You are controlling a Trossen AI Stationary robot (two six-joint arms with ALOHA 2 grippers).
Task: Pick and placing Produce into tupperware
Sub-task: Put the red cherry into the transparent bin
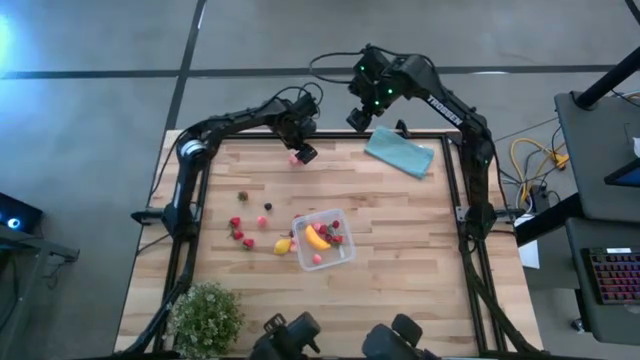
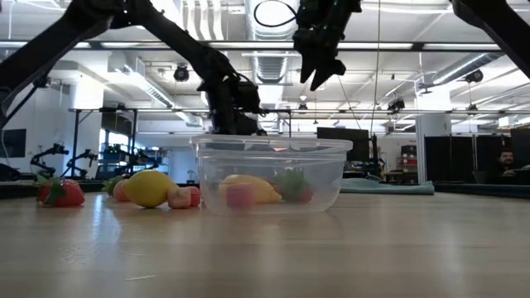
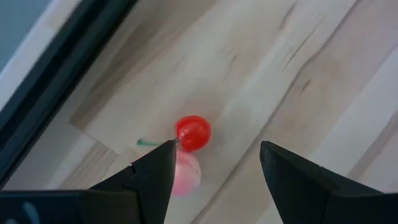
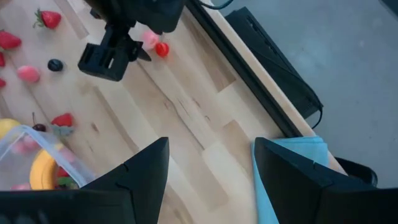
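Wooden table (image 1: 400, 250): left pincer (image 3: 214, 171) spread over glossy round red cherry (image 3: 193, 132).

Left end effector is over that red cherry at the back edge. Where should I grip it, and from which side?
Grip the cherry across its round red body, coming straight down. It lies flat on the table against a pink piece, its thin green stem too slight to pinch. The left end effector, open, probably should shift so its fingers straddle the cherry alone.
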